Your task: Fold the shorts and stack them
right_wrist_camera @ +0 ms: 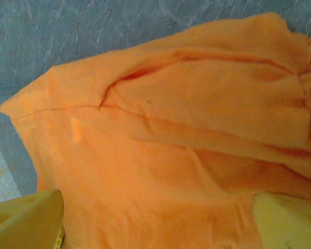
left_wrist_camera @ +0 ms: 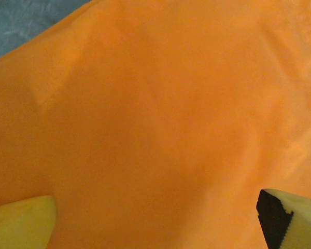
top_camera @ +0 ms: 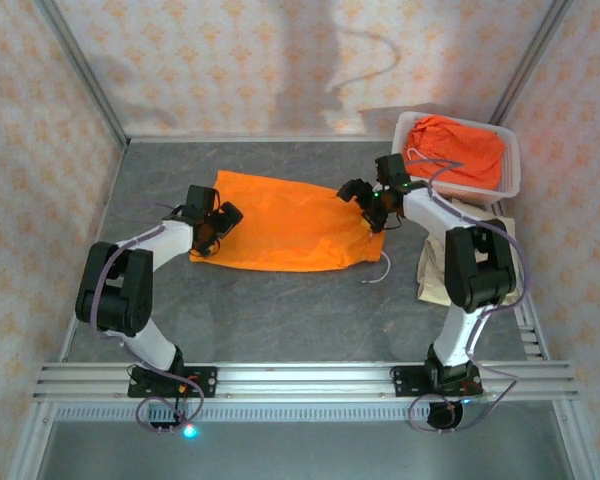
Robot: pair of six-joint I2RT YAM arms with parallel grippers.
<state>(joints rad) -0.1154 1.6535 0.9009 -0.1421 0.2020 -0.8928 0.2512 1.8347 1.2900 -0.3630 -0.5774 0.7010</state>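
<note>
Found released, gripping nothing: left fingers [left_wrist_camera: 295, 220], right fingers [right_wrist_camera: 26, 218]. Directly beneath both: orange shorts [top_camera: 285, 225], spread flat on worktop [top_camera: 280, 310], presumably laid smooth for folding.

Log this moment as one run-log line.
orange shorts: flat on table | left gripper: open, over left end | right gripper: open, over right end | basket: more orange shorts | tan shorts: beside right arm

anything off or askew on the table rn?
Minor only: the white drawstring trails loose onto the table off the right-hand end of the flat orange shorts. Nothing looks spilled or damaged.
</note>
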